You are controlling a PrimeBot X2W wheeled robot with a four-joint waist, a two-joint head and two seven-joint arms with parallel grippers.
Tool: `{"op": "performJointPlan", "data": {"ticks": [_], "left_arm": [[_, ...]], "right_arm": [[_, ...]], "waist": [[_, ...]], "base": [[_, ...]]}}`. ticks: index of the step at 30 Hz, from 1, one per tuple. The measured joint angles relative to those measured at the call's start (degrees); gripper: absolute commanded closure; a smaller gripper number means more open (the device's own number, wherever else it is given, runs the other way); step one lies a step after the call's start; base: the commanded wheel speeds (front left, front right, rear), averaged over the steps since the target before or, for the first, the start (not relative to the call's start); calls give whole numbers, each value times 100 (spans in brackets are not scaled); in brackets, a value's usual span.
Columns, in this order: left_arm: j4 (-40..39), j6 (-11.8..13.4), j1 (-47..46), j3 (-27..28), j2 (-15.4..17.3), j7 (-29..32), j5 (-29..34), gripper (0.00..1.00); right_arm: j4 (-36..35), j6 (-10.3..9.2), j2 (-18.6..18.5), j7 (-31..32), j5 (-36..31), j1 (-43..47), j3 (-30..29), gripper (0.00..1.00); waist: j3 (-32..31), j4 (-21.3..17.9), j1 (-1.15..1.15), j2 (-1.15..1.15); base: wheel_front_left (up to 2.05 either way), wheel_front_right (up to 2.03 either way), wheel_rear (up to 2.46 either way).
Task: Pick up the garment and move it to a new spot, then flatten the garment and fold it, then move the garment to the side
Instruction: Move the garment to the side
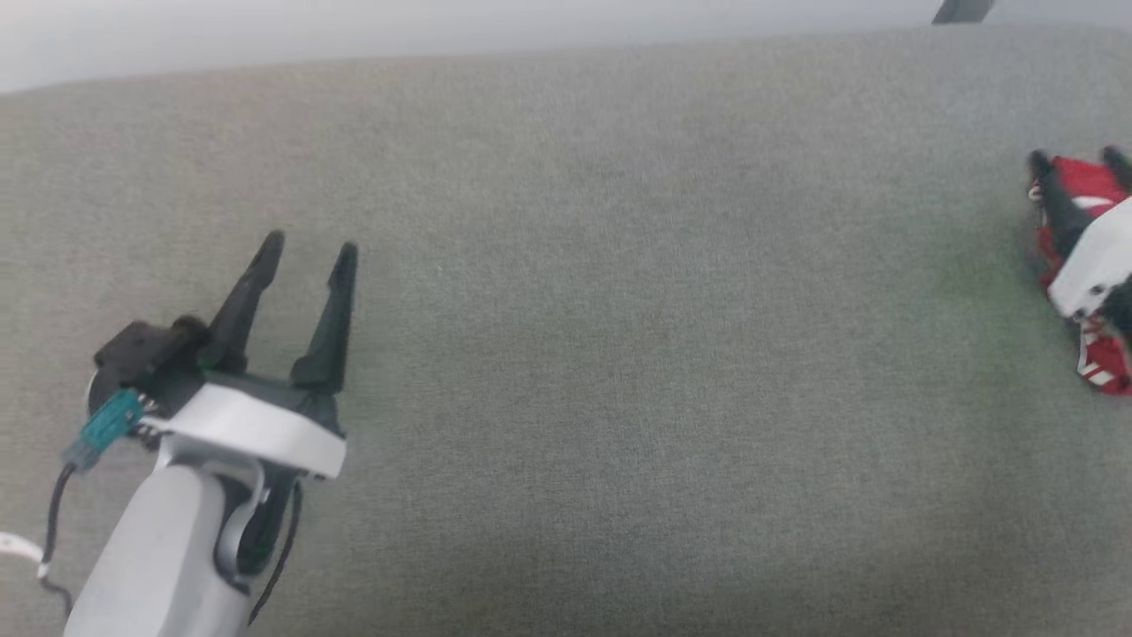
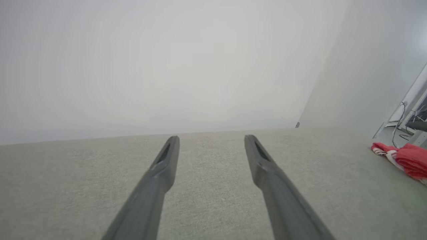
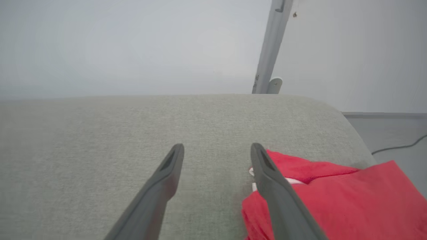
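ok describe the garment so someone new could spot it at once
Take the wide grey fabric surface and follow it to its right end, near the rounded corner. The garment lies there in a crumpled heap by the open right claw. It is bright red with bits of white trim, the only red thing on the grey.

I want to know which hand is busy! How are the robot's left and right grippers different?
The left gripper hangs over bare grey cushion, far from the shirt. The right gripper is at the shirt, partly over the red cloth. In the head view, the left gripper sits low on the left and the right gripper is higher, at the right edge. Both have two dark fingers, spread open, gripping nothing.
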Motion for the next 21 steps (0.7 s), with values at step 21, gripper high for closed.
{"op": "performJointPlan", "data": {"ticks": [21], "left_arm": [[-459,96,2039,1443,-160,0,403,0]], "right_arm": [[-1040,0,104,-1407,-4,1746,390,0]], "waist": [[-1110,268,0,0]], "base": [[0,0,0]]}}
